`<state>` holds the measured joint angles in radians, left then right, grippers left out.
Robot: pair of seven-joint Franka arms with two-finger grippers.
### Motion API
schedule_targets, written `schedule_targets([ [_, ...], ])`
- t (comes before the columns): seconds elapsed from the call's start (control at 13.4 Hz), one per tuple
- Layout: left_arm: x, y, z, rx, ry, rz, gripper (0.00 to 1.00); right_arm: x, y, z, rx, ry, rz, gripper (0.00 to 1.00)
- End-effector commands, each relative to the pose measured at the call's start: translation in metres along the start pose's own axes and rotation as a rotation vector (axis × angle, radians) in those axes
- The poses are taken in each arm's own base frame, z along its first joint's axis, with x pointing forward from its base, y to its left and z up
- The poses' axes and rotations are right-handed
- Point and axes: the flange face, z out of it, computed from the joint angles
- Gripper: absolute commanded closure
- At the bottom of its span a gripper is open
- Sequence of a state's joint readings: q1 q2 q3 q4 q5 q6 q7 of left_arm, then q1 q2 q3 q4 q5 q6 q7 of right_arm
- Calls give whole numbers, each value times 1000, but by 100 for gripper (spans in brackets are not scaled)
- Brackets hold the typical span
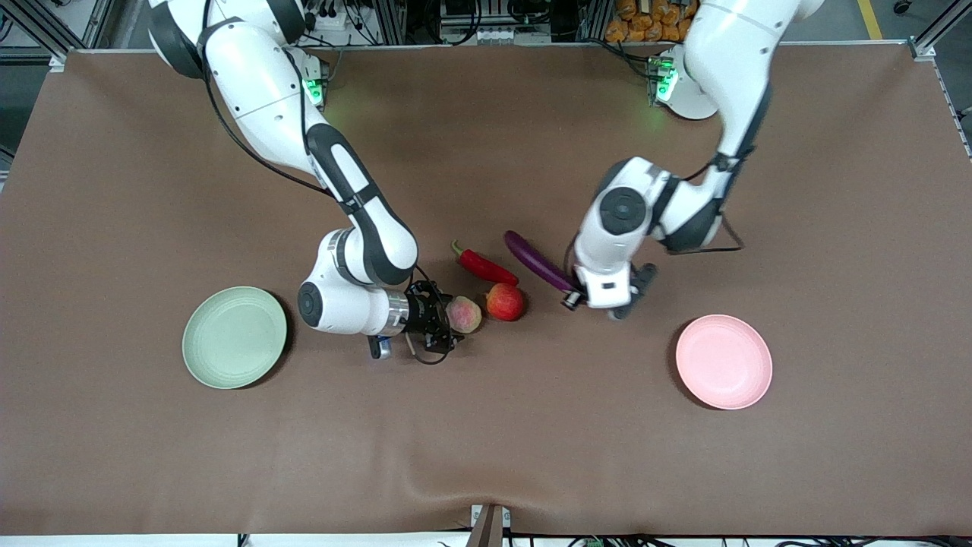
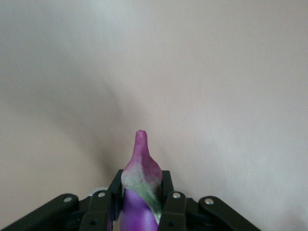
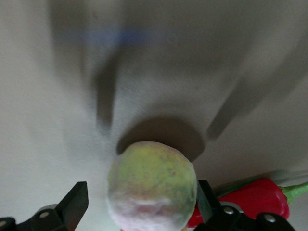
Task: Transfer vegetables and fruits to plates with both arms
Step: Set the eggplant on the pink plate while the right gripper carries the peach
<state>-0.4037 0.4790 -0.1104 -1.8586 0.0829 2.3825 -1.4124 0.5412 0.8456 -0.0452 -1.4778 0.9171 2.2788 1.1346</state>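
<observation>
Left hand [image 2: 140, 207] clamps the purple eggplant [image 1: 536, 260] near its stem. Right hand [image 3: 139, 211], fingers spread, straddles the peach [image 1: 463, 314] on the tabletop [image 1: 486, 456], beside the apple [image 1: 505, 301].

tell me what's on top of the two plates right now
Nothing: the green plate and pink plate both lie bare, fully in view. The pepper, apple and peach sit on the table between them.

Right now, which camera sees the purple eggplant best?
The front view: it shows most of the eggplant. The left wrist view shows only its stem end, clamped in the left gripper. The right wrist view misses it.
</observation>
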Motion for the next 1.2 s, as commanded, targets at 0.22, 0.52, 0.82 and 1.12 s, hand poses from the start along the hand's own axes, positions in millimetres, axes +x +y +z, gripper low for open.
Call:
schedule_targets([
  [0.22,173,-43,-3,-17,17,210,100,-17,7,24,16,18,-18,0],
  [0.52,274,-68,8,-51,31,334,100,-5,-5,-18,30,8,-18,62],
  [0.82,319,-83,28,-124,-25,304,100,36,-5,-143,-115,15,-175,62],
  [1.12,347,-114,59,-111,-41,342,100,53,16,-281,-188,135,-429,61],
])
